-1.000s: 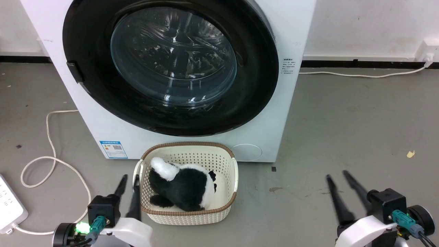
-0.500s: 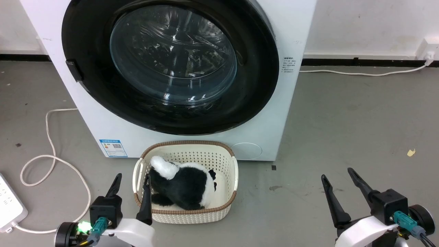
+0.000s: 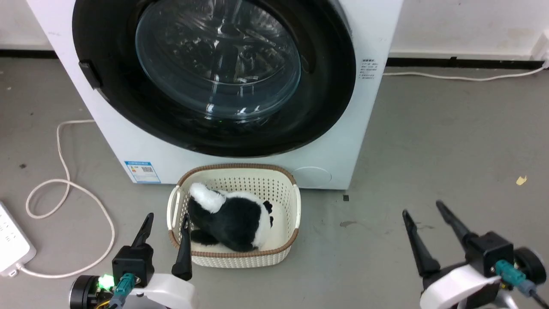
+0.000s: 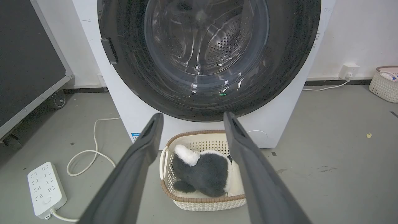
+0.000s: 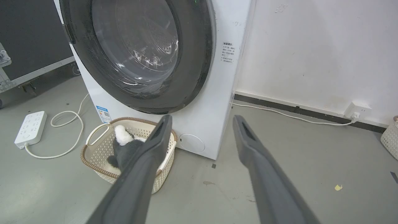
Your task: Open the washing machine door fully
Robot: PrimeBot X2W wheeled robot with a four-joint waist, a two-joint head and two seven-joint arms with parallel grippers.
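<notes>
Black door: the washing machine door (image 3: 214, 77) sits flat against the front of the washing machine (image 3: 141, 150) and looks shut. Its glass bowl sinks inward in the middle, and there's a small dark tab on its left edge.
white body: machine stands on the grey floor (image 3: 429, 150) by the wall, blue sticker (image 3: 142, 171) low on the left of its front
left gripper (image 3: 167, 215): down low at the left, jaws spread apart, nothing in them, inner finger right by the basket's left rim, well short of the door
right gripper (image 3: 421, 207): low at the right over bare floor, jaws apart too, empty, well apart from the machine
basket (image 3: 283, 253): cream one on the floor just below the door, black-and-white plush toy (image 3: 233, 223) lying inside
floor stuff: white power strip (image 3: 13, 249) far left, its cable (image 3: 64, 189) looping off toward the machine
</notes>
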